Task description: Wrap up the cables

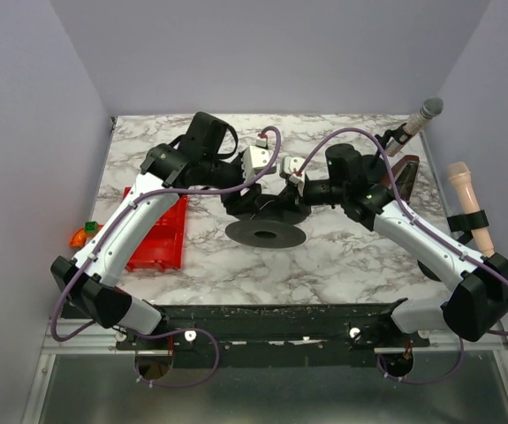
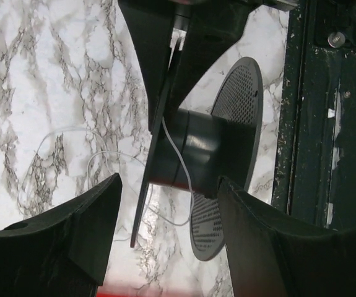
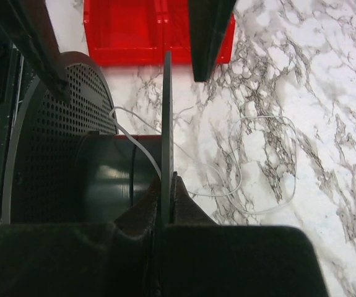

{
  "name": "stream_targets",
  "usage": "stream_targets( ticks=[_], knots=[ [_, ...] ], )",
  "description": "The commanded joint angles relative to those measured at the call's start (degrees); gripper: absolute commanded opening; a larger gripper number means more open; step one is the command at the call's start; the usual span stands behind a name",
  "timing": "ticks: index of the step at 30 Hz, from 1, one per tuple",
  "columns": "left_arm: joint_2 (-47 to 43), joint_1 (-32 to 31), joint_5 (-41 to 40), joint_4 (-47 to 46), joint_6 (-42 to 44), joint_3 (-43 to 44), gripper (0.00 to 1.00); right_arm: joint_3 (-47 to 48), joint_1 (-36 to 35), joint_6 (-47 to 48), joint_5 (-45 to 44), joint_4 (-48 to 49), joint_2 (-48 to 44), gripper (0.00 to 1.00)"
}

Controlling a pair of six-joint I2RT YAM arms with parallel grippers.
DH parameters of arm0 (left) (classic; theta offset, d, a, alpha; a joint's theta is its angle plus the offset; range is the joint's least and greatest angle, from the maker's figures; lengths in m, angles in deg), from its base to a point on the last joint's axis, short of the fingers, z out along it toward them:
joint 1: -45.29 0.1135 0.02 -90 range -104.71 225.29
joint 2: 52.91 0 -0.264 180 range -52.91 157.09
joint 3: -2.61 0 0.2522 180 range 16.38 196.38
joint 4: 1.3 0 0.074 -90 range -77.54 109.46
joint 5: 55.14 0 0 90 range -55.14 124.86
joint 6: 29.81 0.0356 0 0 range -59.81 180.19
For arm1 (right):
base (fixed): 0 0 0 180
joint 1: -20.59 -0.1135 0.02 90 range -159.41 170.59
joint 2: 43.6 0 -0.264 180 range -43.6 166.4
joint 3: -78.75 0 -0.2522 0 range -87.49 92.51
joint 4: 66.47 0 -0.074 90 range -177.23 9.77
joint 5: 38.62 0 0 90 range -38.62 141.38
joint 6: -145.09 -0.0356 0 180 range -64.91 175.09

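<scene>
I'm looking at the spool (image 1: 267, 231) sitting mid-table, just right of the red tray (image 1: 159, 231). I can't tell if it's resting on the marble or lifted a bit. My right claw (image 3: 166, 185) is clenching the edge of the far flange (image 3: 166, 105), fingers squeezing it from both sides. The left claw (image 2: 168, 198) is hanging released over the hub (image 2: 193, 154), fingers spread wide and touching nothing. The thin white cable (image 2: 178, 148) is running across the hub and trailing off in loose loops on the table (image 1: 368, 256), on the side away from the arm bases. The perforated flange (image 2: 233, 93) is facing the bases.
</scene>
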Motion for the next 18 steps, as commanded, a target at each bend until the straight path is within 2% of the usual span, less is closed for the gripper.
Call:
stream_targets(
  ticks=[1, 4, 8, 11, 15, 18],
  knots=[
    [2.92, -0.10, 2.66, -3.38, 1.28, 2.20, 0.72, 0.52, -0.63, -3.28, 3.21, 2.99, -0.94, 0.01],
    [4.33, -0.01, 3.44, -5.06, 1.90, 2.29, 0.73, -0.09, -0.63, -4.69, 3.47, 4.58, -1.12, 0.01],
    [6.09, -0.45, 8.53, -2.96, 3.83, 1.06, 0.74, 0.70, -0.63, -5.22, 2.68, 3.97, -0.94, 0.01],
    [6.36, -0.62, 10.30, -4.79, 1.12, -0.25, 0.73, 1.05, -0.63, -5.39, 2.50, 3.62, -0.33, 0.01],
    [6.44, -0.71, 10.13, -8.40, -2.23, -1.75, 0.61, 1.57, -0.63, -5.92, 2.85, 3.70, 0.55, 0.01],
    [6.88, -0.80, 8.90, -8.57, -2.84, -2.54, 0.45, 1.84, -0.63, -6.10, 3.12, 3.88, 0.46, 0.01]
  ],
)
